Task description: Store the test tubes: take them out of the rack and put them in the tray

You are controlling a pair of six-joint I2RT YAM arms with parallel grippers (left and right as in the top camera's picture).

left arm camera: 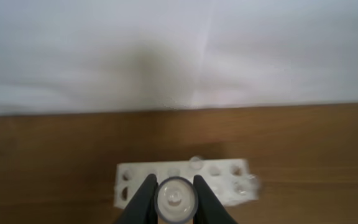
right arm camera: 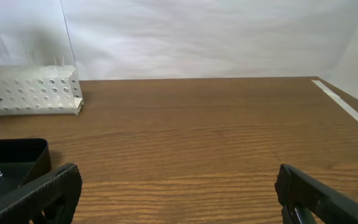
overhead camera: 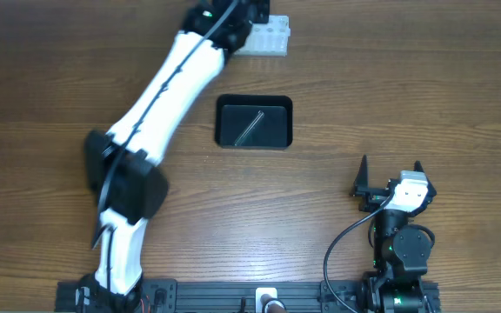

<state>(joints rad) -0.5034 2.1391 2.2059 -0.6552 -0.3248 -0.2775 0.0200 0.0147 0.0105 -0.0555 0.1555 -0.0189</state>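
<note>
A lab bench: wooden worktop (overhead camera: 424,87), white backdrop (right arm camera: 229,37), test-tube rack (right arm camera: 33,90).

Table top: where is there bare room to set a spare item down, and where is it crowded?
Free: the wide wood right of the tray and rack, beyond the right pincer; the wood left of the left arm; the strip between tray and arm bases. Crowded: at the rack, where the left pincer grips a test tube.
</note>
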